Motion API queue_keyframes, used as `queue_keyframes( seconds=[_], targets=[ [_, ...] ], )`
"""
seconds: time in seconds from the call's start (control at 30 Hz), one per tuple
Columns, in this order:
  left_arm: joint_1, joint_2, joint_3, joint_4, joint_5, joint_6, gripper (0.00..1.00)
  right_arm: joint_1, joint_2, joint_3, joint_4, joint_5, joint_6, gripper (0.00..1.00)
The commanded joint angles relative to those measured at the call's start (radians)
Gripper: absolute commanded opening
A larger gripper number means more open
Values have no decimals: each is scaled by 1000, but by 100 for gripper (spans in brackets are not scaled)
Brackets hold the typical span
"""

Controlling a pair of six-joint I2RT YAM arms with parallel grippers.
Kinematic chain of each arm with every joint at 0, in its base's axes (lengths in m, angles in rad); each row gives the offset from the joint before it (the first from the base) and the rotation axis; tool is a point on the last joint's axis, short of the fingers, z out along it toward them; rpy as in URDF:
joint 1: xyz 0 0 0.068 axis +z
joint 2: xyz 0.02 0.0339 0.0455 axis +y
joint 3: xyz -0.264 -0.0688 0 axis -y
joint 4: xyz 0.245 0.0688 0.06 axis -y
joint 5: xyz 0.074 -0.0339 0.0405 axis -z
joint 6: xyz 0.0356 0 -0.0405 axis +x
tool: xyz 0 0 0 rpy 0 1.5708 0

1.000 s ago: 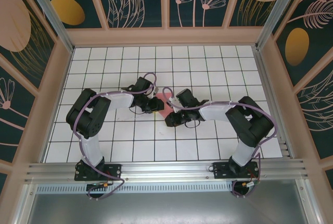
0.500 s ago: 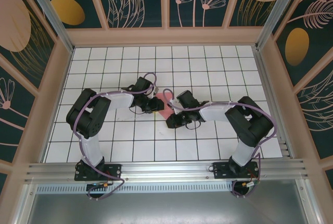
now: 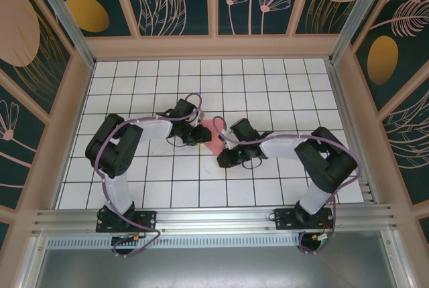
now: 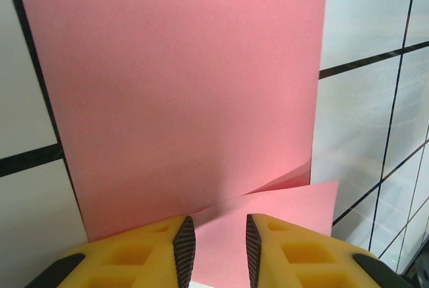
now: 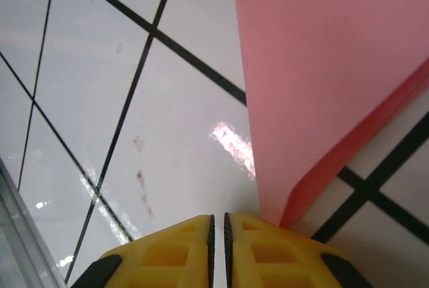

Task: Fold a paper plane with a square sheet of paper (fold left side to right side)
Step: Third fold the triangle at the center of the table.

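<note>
The square sheet of paper is pink-red and lies on the white grid table between my two grippers, partly folded over itself. In the left wrist view the paper covers most of the tile ahead. A loose flap of it lies in the wide gap of my left gripper, whose jaws stand apart and do not pinch it. My left gripper sits at the sheet's left edge. My right gripper has its jaws almost together with nothing between them. The paper's curled fold lies just beyond it. My right gripper is below the sheet.
The white tiled table reaches a wooden frame on three sides, with patterned panels above. An aluminium rail runs along the near edge by the arm bases. Faint smudges mark the tile in front of my right gripper.
My right arm has shifted a little to the right and toward the near edge, and its jaws have narrowed slightly. The paper now shows wider between the grippers. My left gripper has stayed put.
</note>
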Motion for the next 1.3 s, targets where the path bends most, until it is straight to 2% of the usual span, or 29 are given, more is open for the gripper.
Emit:
queue_keyframes(
  seconds=[0.0, 0.13, 0.53, 0.87, 1.27],
  targets=[
    [-6, 97, -37, -61, -174, 39, 32, 5, -84, 25, -39, -30, 13, 16],
    [-6, 98, -37, -58, -173, 38, 32, 5, -76, 62, -26, -17, 20, 16],
    [-4, 100, -37, -55, -170, 39, 32, -6, 120, 170, -4, 50, 7, 14],
    [-6, 104, -38, -57, -170, 42, 32, -7, 153, 123, -46, 90, 1, 13],
    [-6, 110, -38, -64, -174, 47, 32, -8, 100, -15, -32, 37, 53, 8]
  ],
)
